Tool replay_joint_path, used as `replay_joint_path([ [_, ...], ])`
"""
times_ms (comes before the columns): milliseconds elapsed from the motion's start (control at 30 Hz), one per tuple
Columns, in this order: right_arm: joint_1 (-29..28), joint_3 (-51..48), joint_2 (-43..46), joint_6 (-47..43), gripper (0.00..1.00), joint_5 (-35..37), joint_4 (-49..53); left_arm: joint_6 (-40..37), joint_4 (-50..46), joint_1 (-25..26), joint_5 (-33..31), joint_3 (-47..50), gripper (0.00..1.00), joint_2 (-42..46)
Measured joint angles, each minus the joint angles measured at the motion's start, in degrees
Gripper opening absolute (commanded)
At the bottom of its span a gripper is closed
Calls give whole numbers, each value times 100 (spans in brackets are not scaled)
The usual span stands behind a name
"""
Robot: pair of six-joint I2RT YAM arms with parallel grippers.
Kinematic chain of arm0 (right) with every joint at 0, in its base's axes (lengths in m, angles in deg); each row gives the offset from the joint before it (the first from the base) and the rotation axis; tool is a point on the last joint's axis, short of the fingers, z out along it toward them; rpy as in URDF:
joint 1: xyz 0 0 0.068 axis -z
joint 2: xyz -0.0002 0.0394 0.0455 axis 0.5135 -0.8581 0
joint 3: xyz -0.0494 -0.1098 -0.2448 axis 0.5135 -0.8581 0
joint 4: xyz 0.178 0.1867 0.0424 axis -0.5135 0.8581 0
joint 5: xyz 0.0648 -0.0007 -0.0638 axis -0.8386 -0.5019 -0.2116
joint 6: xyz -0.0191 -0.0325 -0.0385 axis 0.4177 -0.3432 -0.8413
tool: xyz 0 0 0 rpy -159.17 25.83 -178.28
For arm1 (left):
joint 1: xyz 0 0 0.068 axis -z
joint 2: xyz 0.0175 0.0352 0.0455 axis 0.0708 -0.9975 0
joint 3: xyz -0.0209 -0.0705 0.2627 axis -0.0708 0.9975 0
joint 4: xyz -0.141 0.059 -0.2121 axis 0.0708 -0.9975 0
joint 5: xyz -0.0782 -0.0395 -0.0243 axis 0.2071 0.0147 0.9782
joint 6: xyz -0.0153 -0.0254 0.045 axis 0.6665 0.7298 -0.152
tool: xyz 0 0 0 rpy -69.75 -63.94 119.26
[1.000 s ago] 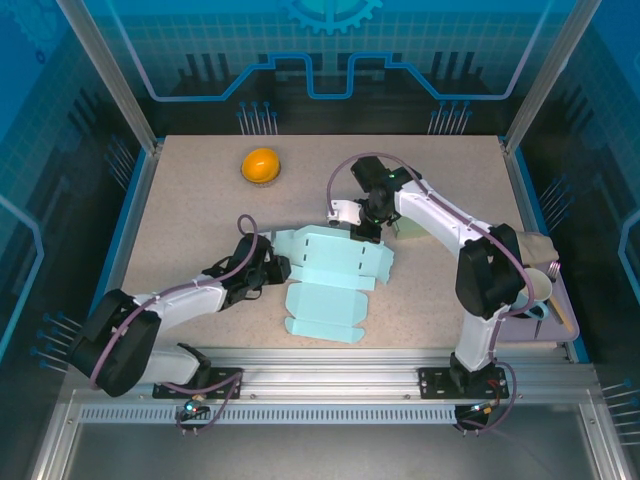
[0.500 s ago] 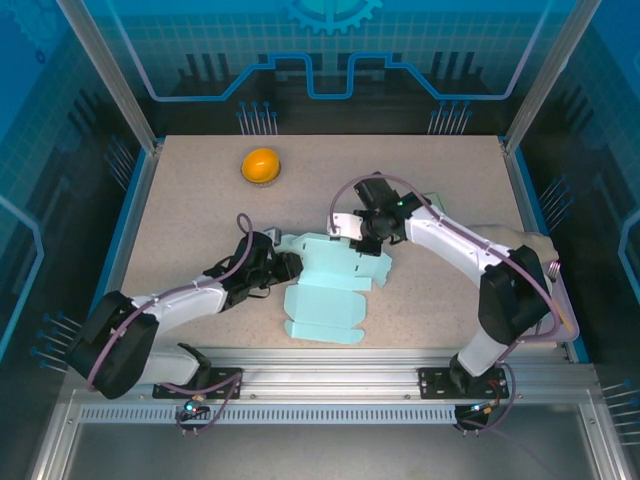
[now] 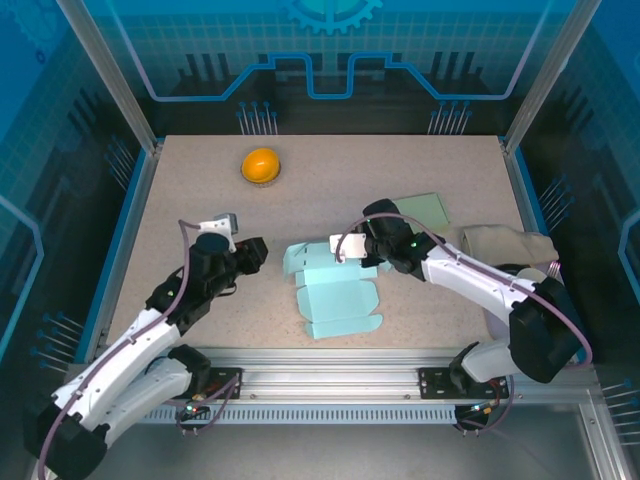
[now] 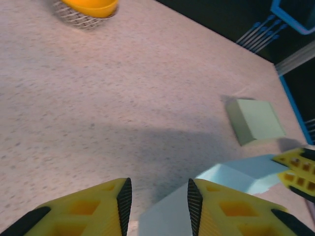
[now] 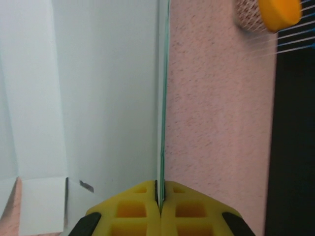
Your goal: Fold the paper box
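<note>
**Paper box** (image 3: 335, 295): pale blue, die-cut, mostly flat. It lay at table centre, toward 6 o'clock.

**Right gripper** (image 5: 161, 189): the wrist view showed yellow pads pressed together on a thin box panel seen edge-on. Overhead, it sat at the box's 12 o'clock edge.

**Left gripper** (image 4: 160, 196): the wrist view showed fingers apart with nothing between them and a raised box flap just beyond. Overhead, it stood at the box's 9 o'clock, clear of it.

**Orange object in a patterned cup** (image 3: 261, 165): table's 11 o'clock.

**Pale green pad** (image 3: 415, 210): box's 2 o'clock.

**Beige bundle** (image 3: 505, 243): table's 3 o'clock, partly behind the right arm.

**Table** (image 3: 200, 200): speckled beige.

**Enclosure**: blue-lit panels and aluminium posts.
</note>
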Motion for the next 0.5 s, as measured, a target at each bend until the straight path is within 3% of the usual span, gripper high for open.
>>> replay_joint_path([
  [233, -175, -879, 162, -743, 0, 332, -1311, 17, -39, -2, -341, 723, 38, -485],
  [500, -472, -1379, 155, -1250, 0, 833, -2393, -133, 356, 153, -317, 761, 36, -1126],
])
